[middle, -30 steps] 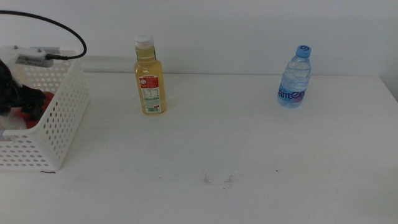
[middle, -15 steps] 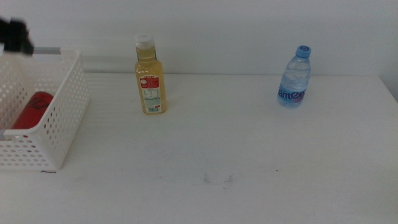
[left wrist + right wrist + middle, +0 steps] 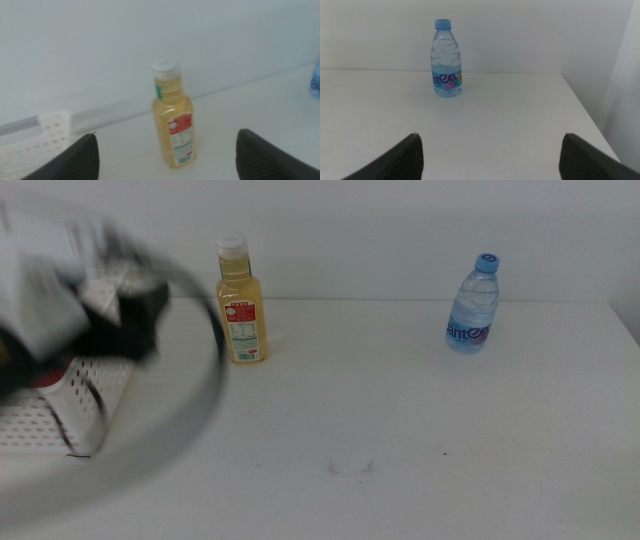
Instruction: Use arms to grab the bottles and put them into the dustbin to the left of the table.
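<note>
The left end effector (image 3: 165, 160) has its two dark jaws spread wide with nothing between them, and it faces the yellow juice bottle (image 3: 172, 120). In the middle view the left arm (image 3: 70, 320) is a motion-blurred mass over the dustbin (image 3: 60, 415), well to the left of the juice bottle, its black cable (image 3: 205, 370) looping down across the bench (image 3: 400, 420). A patch of red (image 3: 45, 378) shows inside the dustbin under the arm — too smeared to name.

The juice bottle stands upright near the bench's back edge, white cap on, just right of the dustbin.

The right end effector (image 3: 490, 155) — also spread open and empty — points at the water bottle (image 3: 445, 60). That bottle stands upright, far to the right of the juice bottle, also near the back edge.
</note>
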Robot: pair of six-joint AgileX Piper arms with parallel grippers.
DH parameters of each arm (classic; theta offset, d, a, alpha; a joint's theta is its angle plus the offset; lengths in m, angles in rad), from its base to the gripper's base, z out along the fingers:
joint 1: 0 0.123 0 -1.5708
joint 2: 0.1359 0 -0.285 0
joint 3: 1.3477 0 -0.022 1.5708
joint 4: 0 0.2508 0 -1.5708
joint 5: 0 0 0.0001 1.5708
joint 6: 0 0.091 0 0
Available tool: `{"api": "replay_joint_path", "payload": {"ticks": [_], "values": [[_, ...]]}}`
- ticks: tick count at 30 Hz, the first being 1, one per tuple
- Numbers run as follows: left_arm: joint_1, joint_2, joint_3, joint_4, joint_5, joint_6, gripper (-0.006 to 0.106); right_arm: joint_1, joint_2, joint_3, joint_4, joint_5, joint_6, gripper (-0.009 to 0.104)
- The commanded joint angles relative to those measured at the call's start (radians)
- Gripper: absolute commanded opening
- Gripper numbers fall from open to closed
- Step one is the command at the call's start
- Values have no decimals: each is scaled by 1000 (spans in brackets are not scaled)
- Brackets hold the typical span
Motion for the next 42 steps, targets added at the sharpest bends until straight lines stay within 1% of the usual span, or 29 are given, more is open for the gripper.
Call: {"api": "replay_joint_path", "payload": {"ticks": [1,4,6,8,10,13,15,19,23,26,31,37,42], "values": [[-72,4,188,-35,-401,-19,94,-5,-5,4,-7,-7,-4,86],[-156,104,342,-55,-731,-27,94,-5,-5,4,-7,-7,-4,86],[-176,213,369,-60,-843,-52,94,-5,-5,4,-7,-7,-4,86],[-176,323,363,-39,-897,-114,94,-5,-5,4,-7,-7,-4,86],[-176,452,343,-20,-1001,-158,94,-5,-5,4,-7,-7,-4,86],[-176,633,289,-14,-1163,-181,94,-5,-5,4,-7,-7,-4,86],[-176,745,231,-16,-1200,-195,94,-5,-5,4,-7,-7,-4,86],[-176,906,94,-18,-1204,-212,94,-5,-5,4,-7,-7,-4,86],[-174,1005,-33,-56,-1178,-217,94,-5,-5,4,-7,-7,-4,86],[-154,1052,-113,-40,-1123,-217,94,-5,-5,4,-7,-7,-4,86],[-122,1093,-205,-13,-1044,-221,94,-5,-5,4,-7,-7,-4,86],[-87,1098,-250,10,-992,-231,94,-5,-5,4,-7,-7,-4,86],[-74,1131,-313,12,-962,-246,94,-5,-5,4,-7,-7,-4,86]]}}
